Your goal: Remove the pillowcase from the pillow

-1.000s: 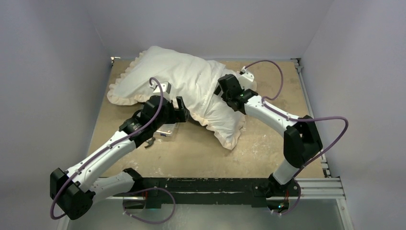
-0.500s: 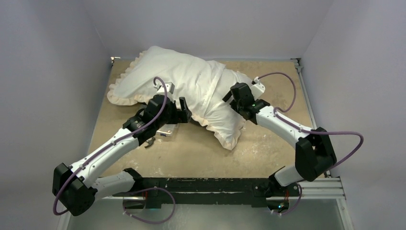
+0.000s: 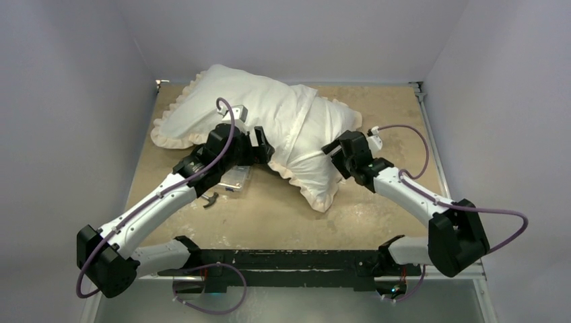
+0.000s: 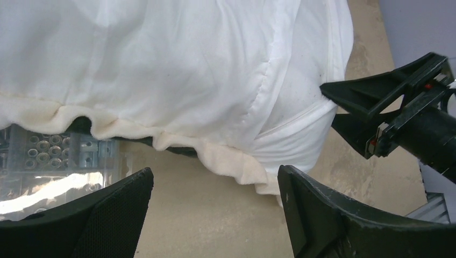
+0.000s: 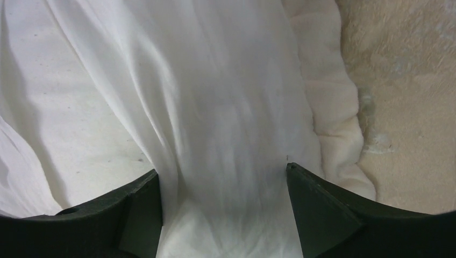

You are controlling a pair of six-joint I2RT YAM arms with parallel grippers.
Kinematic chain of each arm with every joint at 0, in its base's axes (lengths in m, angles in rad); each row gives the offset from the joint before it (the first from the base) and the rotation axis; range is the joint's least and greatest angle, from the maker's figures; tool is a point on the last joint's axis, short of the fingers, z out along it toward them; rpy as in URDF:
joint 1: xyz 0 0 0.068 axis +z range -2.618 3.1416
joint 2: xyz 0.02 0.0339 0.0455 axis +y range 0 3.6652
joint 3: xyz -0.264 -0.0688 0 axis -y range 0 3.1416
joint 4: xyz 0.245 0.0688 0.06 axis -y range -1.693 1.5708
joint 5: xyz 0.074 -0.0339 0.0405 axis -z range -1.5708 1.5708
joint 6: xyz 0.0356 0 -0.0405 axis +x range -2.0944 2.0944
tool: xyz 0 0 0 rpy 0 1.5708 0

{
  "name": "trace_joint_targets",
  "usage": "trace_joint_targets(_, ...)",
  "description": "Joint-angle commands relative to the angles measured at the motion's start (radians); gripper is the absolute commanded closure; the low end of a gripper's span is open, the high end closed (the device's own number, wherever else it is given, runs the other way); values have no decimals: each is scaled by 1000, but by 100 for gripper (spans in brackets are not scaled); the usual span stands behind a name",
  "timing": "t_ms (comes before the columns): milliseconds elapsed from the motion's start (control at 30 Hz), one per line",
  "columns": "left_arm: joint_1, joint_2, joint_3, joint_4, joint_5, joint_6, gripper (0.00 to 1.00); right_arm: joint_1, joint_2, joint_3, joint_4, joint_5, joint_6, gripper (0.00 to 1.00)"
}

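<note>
The pillowcase [image 3: 229,108] lies white side up at the back of the table, its cream frill [image 3: 296,176] along the near edge. The plump white pillow [image 3: 334,118] bulges at its right end; in the left wrist view its piped corner [image 4: 301,97] shows beside the frill [image 4: 226,161], with dark grey fabric under it. My left gripper [image 3: 260,144] is open and empty just short of the frill, over bare table [image 4: 215,180]. My right gripper [image 3: 331,149] is open, pressed down on white fabric [image 5: 226,134] that lies between its fingers [image 5: 223,174].
A clear plastic box of metal parts [image 3: 233,180] sits under my left arm, partly under the pillowcase [image 4: 51,156]. A small dark tool [image 3: 210,200] lies near it. Walls close in on three sides. A metal rail [image 3: 431,134] runs along the right edge.
My right gripper has moved from the pillow's far right end toward the near side, down onto the fabric. My left gripper has edged forward toward the frill.
</note>
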Motion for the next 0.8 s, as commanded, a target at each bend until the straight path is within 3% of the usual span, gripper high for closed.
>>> trace_joint_targets(0,-10,40,79,38,29,-13,16,0,-25,-105,57,-104,78,23)
trace_joint_targets(200,-52,111,143,46,12,-11,18,-1,-24,-227,166,-168,99,29)
trace_joint_targets(333,-106,181,206,54,-29,8,19,-1,-22,-283,271,-208,78,41)
trace_joint_targets(433,-166,267,275,52,-84,37,19,0,-27,-279,312,-195,50,52)
trace_joint_targets(767,-276,585,535,-49,-233,120,19,1,-30,-278,368,-212,-20,65)
